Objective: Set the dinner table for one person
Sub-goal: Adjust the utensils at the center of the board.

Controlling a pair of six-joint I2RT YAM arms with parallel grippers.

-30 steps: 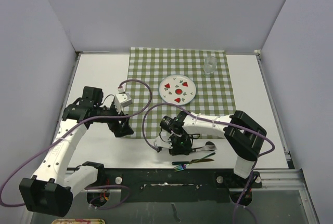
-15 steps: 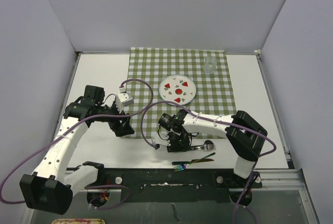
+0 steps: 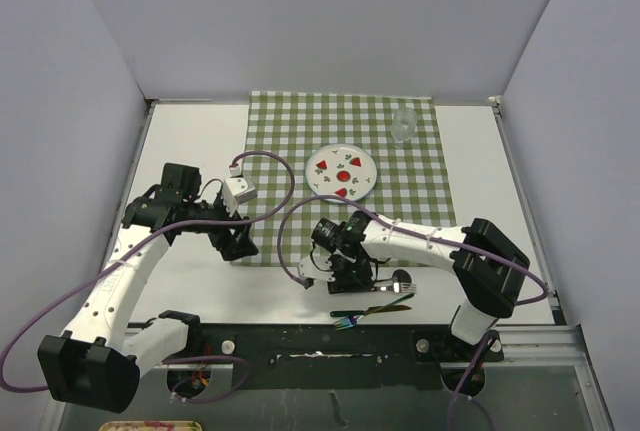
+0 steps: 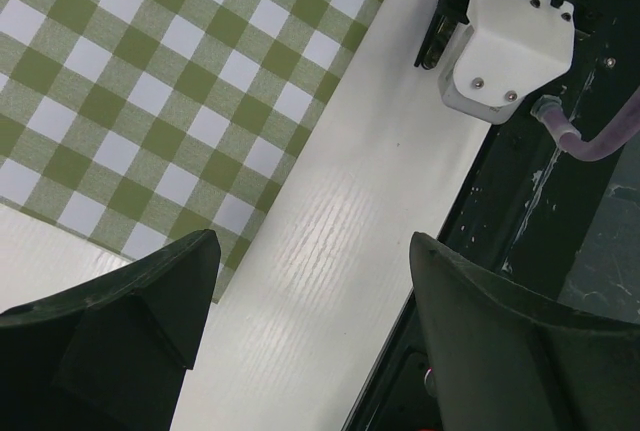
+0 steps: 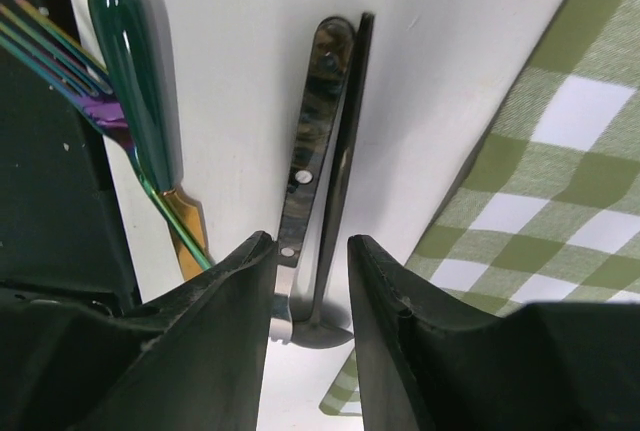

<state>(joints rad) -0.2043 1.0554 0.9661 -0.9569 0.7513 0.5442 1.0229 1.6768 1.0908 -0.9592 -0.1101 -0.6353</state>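
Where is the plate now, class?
In the top view, the plate sits centrally on the checked cloth, with the clear cup beyond it to the right.

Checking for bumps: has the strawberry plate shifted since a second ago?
No. The strawberry plate keeps its place on the checked cloth, level with the same squares.

Top view: bright, even, diffuse light from above; sharp throughout. Soft shadow on the dinner table [image 3: 190, 141] beneath the right arm [image 3: 420, 239]. Left wrist: pale sheen on the table. Right wrist: near fingers [image 5: 190, 351] blurred and dark; knife handle [image 5: 310, 141] glinting.
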